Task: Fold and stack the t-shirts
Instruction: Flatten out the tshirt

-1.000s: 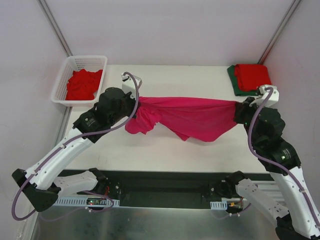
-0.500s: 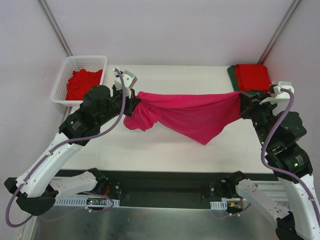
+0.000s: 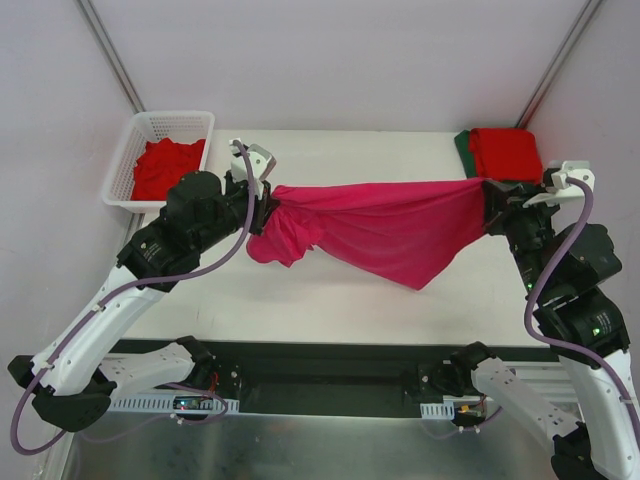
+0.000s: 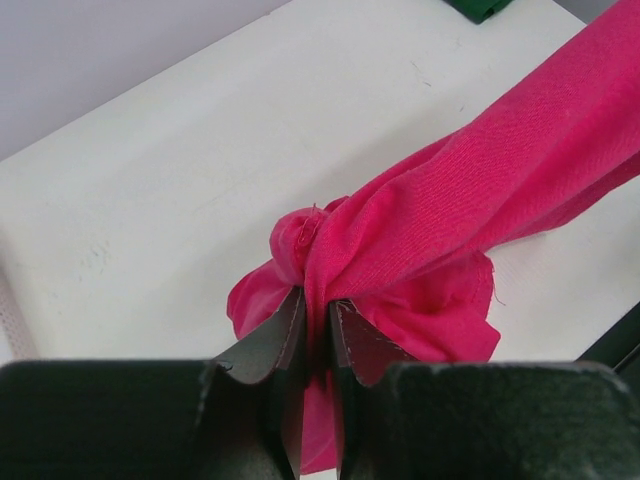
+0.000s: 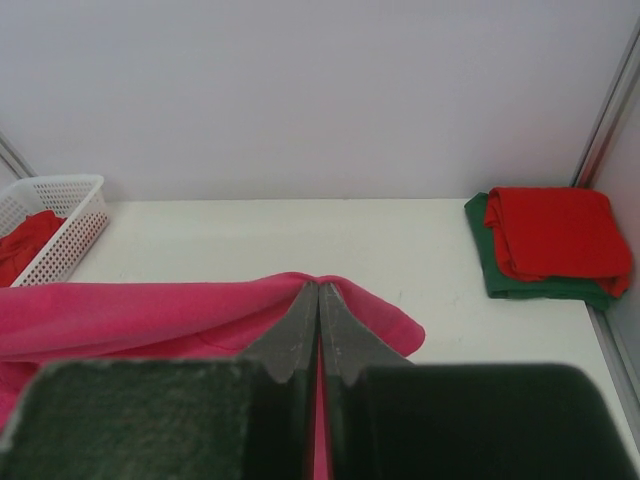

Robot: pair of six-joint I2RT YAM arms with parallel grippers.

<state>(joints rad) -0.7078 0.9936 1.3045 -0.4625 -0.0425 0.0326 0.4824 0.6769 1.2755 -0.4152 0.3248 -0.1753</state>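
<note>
My left pincer (image 3: 268, 205) grips the pink shirt (image 3: 385, 225) at its left end. In my left wrist view the two fingers stand narrow, almost together. A bunched fold of pink cloth is nipped between them, and a knot of fabric bulges just past the tips. My right pincer (image 3: 490, 205) is closed tight on the shirt's other end. In my right wrist view its fingers meet with only a thin edge of pink between them.

The shirt hangs stretched between my two pincers above the middle of the table (image 3: 350, 155), its top edge drawn nearly straight from left to right. Below that edge the cloth sags. A crumpled lobe drops just beside my left pincer, and a longer point hangs down right of centre. Whether these low parts touch the table I cannot tell.

At the far right corner of the table a folded red shirt (image 3: 505, 150) lies on top of a green shirt (image 3: 465, 160), whose edge shows along the left and near sides. My right pincer is near this stack, on its near side, and does not touch it.

At the far left corner sits a white lattice basket (image 3: 205, 125). Inside it lies a red heap (image 3: 160, 168) of crumpled cloth. My left pincer is to the right of the basket, apart from it.
</note>
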